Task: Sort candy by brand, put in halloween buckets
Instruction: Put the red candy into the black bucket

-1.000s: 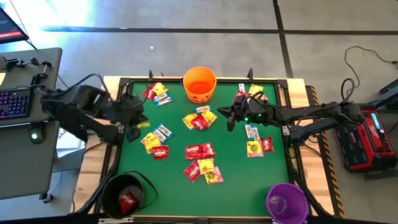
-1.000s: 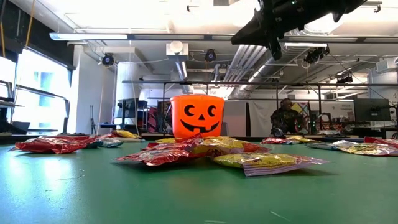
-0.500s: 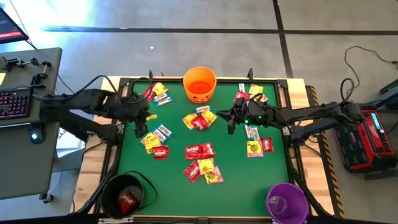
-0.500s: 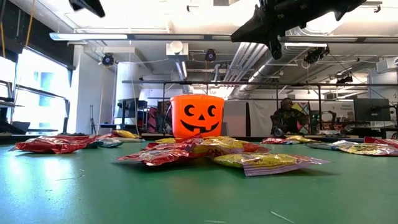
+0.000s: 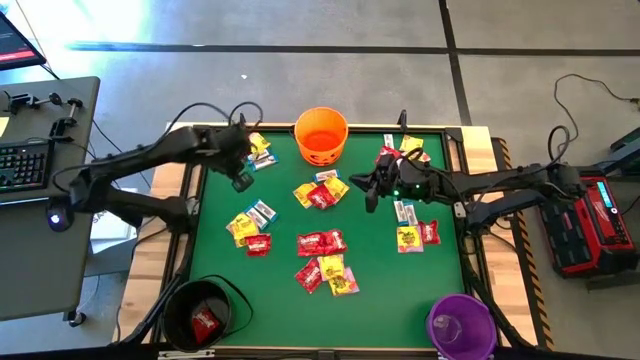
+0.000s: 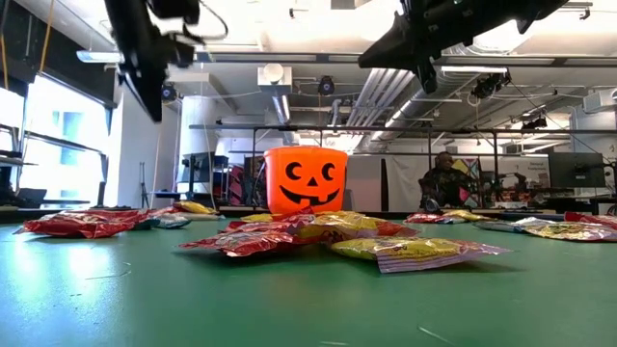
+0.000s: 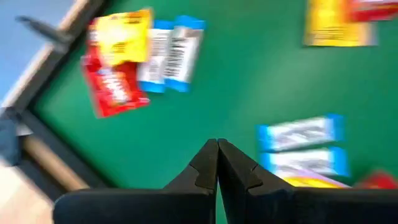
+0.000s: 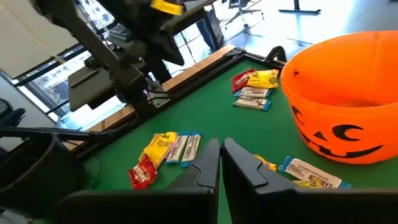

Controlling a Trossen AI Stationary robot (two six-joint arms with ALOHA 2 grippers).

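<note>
**Both end effectors closed, empty**

High view: left end effector [image 5: 240, 177] pressed together above the counter [image 5: 375, 285] near the orange bucket [image 5: 320, 135]; right end effector [image 5: 370, 192] pressed together beside scattered candy [image 5: 322, 243]. Black bucket [image 5: 200, 313] and purple bucket [image 5: 461, 325] at near corners.

Low view: orange bucket behind candy.

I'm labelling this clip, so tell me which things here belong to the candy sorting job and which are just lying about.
Part of the job: candy packets on the green table; orange bucket; black bucket; purple bucket.

Just lying about: keyboard on the side desk; red box on the floor.
</note>
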